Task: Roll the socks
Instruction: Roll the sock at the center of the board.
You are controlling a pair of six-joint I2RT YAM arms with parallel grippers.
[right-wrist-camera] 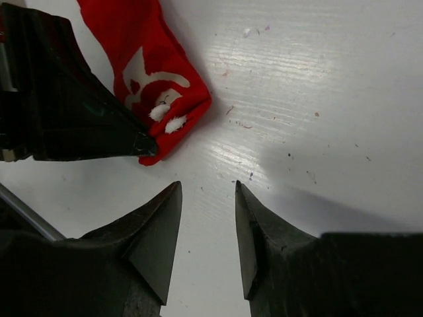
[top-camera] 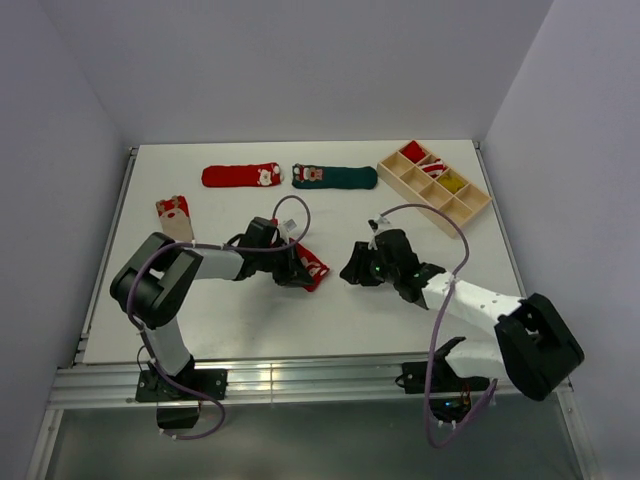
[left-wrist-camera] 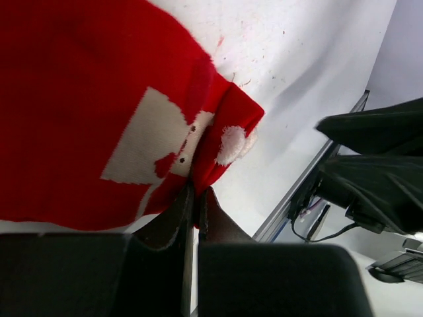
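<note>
You had left fingers pinched shut on the red sock's cuff corner on the counter, right fingers part-open and empty beside it; that thin pinch could slip when rolling.

Bright even light casts soft shadows on the table, wrist views blur up close

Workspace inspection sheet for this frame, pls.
Surface: white table, fine specks.
Job's things: red sock pinched at its figure end; second red sock, green sock and beige sock lie flat, apart.
Clutter: wooden divider box far right, small items inside.
Grippers: left gripper shut on red sock; right gripper open, empty, beside it.
Cables: purple cables loop off both arms.
Surroundings: white walls, metal rail at near edge.
</note>
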